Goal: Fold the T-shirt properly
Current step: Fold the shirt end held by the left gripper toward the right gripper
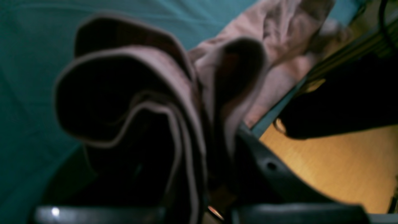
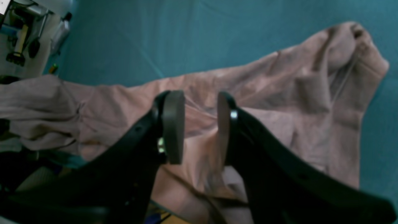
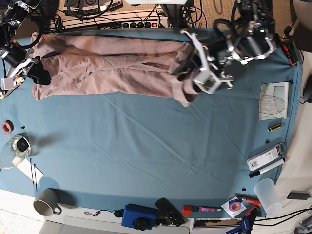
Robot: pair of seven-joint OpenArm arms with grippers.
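The T-shirt [image 3: 107, 66] lay stretched in a long wrinkled band along the far edge of the tabletop [image 3: 146, 151], which was covered in teal cloth, reaching from the far left corner to past the middle. The left gripper [image 3: 191, 80] had its jaws closed tight on a bunched end of the T-shirt [image 1: 174, 102], the folds hanging from it in the left wrist view. The right gripper [image 3: 30, 73] stood at the other end of the shirt, by the tabletop's left edge; in the right wrist view its jaws [image 2: 199, 124] stood partly apart above the T-shirt [image 2: 279, 102] with nothing between the pads. On the left edge a glass jar [image 3: 18, 145] stood; its contents could not be made out. A grey mug [image 3: 46, 202] sat at the near left corner, its inside hidden. A clear plastic cup [image 3: 267, 194] lay near the near right corner.
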